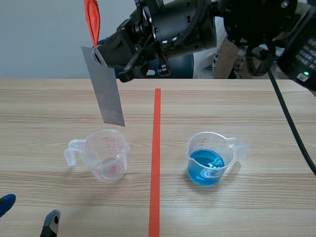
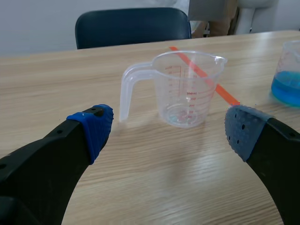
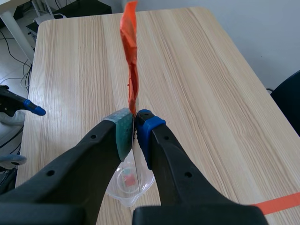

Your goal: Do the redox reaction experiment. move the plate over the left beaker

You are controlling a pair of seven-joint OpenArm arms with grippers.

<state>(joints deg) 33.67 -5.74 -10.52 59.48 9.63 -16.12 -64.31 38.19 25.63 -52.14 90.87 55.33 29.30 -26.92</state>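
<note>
A grey metal plate [image 1: 106, 89] with an orange-red strip [image 1: 92, 19] at its top hangs upright in the air. My right gripper [image 1: 101, 52] is shut on its upper end. The plate's lower corner is just above the far rim of the left beaker [image 1: 106, 155], a clear jug with a pinkish trace at its bottom. In the right wrist view the plate [image 3: 134, 154] shows edge-on between the pads of the right gripper [image 3: 135, 126], with the left beaker [image 3: 129, 180] straight below. My left gripper [image 2: 168, 131] is open, low on the table in front of the left beaker [image 2: 187, 89].
The right beaker [image 1: 210, 159] holds blue liquid and stands right of the red tape line [image 1: 156, 158]. A dark chair [image 2: 133, 26] stands behind the table's far edge. The right arm and its cables cross the scene's top.
</note>
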